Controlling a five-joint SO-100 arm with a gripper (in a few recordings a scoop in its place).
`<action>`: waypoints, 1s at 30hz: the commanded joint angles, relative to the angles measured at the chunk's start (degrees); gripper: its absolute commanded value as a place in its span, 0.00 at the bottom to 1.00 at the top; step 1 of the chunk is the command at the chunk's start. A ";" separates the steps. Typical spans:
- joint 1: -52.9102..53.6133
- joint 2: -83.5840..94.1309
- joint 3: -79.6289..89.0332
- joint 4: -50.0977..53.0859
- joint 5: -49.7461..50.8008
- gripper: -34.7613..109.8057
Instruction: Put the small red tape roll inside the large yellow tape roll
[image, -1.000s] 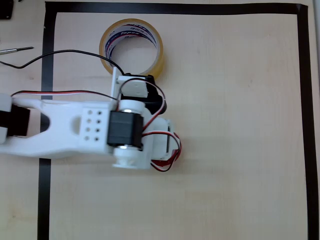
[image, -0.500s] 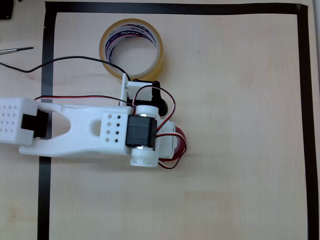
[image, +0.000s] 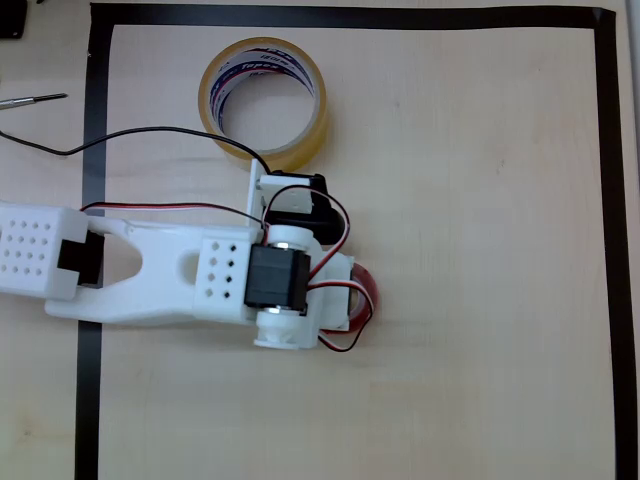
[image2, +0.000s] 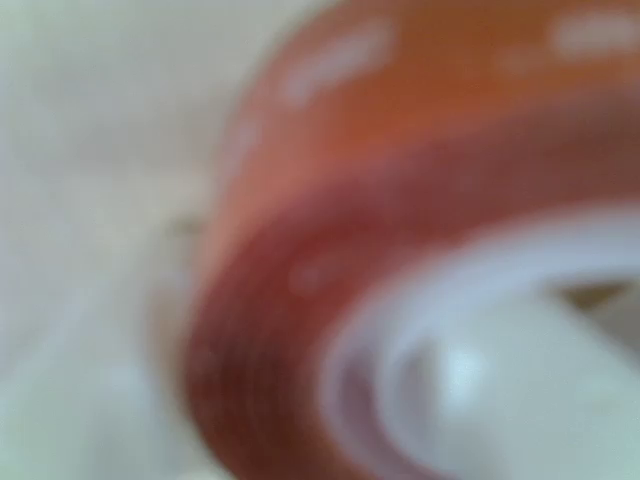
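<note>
The large yellow tape roll (image: 318, 112) lies flat near the top of the marked area, its hole facing up and nothing in it. The small red tape roll (image: 367, 288) shows as a red arc poking out from under the white arm's head, below and to the right of the yellow roll. My gripper (image: 342, 292) hangs right over the red roll, its fingers hidden beneath the wrist. In the wrist view the red tape roll (image2: 300, 260) is very close and blurred, with a white shape inside its white core. The gripper's opening is small.
A black tape border (image: 95, 120) frames the light wooden table. A black cable (image: 150, 135) runs from the arm toward the left edge, and a thin tool (image: 30, 100) lies outside the border at the upper left.
The arm has reached further right and a little downward over the red roll. The yellow roll has not moved.
</note>
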 joint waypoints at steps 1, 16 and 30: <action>2.20 5.10 -0.35 0.88 -0.88 0.24; -12.74 52.56 31.38 0.88 -0.35 0.24; -28.83 54.23 46.05 0.53 7.73 0.24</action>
